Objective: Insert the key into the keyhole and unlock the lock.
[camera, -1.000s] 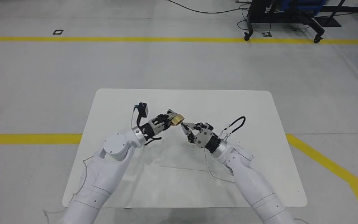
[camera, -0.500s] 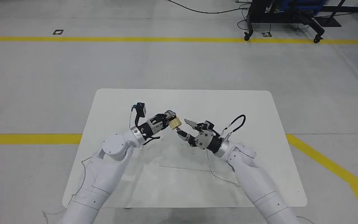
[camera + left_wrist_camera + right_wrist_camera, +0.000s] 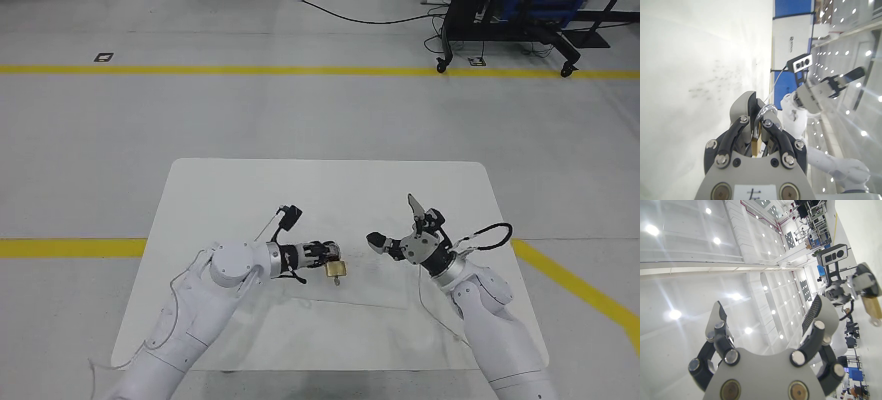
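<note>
Brass padlock (image 3: pixel 335 268), clamped in the left gripper (image 3: pixel 325 260), has been lowered towards the surface (image 3: pixel 230 190) in the top view, and the right gripper (image 3: pixel 395 224) has been withdrawn, spread wide. From the left wrist, the shackle is seen pinched. From the right wrist, the key (image 3: pixel 875 321) is seen left in the keyhole. Unlocking cannot be confirmed.
</note>
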### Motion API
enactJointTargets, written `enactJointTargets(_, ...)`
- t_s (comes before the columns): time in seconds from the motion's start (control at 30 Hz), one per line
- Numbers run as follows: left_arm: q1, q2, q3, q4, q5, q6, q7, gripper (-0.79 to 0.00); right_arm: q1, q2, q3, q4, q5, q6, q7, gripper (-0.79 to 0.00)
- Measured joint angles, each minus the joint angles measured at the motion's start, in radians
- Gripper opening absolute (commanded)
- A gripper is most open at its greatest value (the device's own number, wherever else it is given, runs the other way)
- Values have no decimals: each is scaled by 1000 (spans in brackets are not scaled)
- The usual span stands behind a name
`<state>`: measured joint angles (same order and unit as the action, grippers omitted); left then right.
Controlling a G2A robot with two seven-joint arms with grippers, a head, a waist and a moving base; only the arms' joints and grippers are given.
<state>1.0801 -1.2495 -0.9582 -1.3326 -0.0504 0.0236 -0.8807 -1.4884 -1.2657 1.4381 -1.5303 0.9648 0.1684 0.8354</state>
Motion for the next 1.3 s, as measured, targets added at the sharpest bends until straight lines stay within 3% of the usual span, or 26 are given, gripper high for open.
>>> enactJointTargets(0.13, -11, -6, 33, 13, 37, -10, 6, -785, 0, 0, 0, 0, 0, 0, 0, 0)
enactJointTargets(0.27, -22, -7, 48, 26, 64, -1, -2, -640, 0, 0, 0, 0, 0, 0, 0, 0)
enactJointTargets(0.4, -25, -4, 47, 27, 74, -8, -18, -360, 0, 0, 0, 0, 0, 0, 0, 0)
enactJointTargets(0.43, -25, -3, 47, 27, 75, -9, -28, -126, 0, 0, 0, 0, 0, 0, 0, 0)
enactJointTargets(0.47, -25, -2, 47, 27, 74, -10, -36, -3, 0, 0, 0, 0, 0, 0, 0, 0)
enactJointTargets(0.7, -26, 2, 30, 21, 64, -23, -33, 0, 0, 0, 0, 0, 0, 0, 0, 0)
enactJointTargets(0.9, 28, 9, -31, -55, -17, -210, 56, 0, 0, 0, 0, 0, 0, 0, 0, 0)
enactJointTargets(1.13, 109, 22, -107, -125, 35, -392, 236, 0, 0, 0, 1, -2, -2, -4, -5, 0)
enactJointTargets(1.3, 156, 33, -171, -172, 190, -468, 425, 0, -20, 0, 30, -60, -64, -143, -96, 0)
